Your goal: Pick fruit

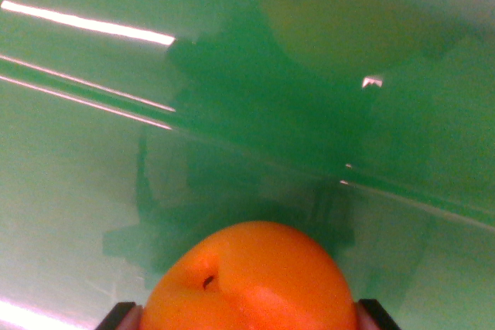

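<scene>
Orange fruit (pixel 251 280) fills bottom centre of wrist view, dimple w/ dark stem mark facing cam. Dark fingertips (pixel 379 314) flank it left & right, seemingly touching its sides; we judge gripper (pixel 247 316) clenched on fruit. Glossy green surface (pixel 85 183) lies behind, w/ light streaks. Step in hand: grasp/carry phase, we judge. Next move needs a steady grip, since round skin could slip.

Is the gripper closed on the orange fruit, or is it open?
Closed on it, as far as shown. The orange fruit sits between two dark fingertips at the bottom corners, each against its side. Whether it is lifted cannot be told.
</scene>
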`<state>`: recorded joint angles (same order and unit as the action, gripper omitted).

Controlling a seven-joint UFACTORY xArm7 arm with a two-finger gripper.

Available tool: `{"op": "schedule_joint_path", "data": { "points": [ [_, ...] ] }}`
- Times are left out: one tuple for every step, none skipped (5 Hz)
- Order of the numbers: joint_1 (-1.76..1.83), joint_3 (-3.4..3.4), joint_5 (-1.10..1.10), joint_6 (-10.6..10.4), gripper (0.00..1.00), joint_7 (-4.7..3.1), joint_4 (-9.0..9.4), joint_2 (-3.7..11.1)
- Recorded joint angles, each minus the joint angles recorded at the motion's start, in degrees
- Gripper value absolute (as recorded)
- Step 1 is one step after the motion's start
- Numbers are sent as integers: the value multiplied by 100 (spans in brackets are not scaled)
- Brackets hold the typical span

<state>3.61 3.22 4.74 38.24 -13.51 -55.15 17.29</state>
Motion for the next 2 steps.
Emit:
{"op": "schedule_joint_path", "data": {
  "points": [
    [0, 0, 0, 0, 100, 0, 0, 0],
    [1, -1, -3, 142, 100, -9, -80, -63]
  ]
}}
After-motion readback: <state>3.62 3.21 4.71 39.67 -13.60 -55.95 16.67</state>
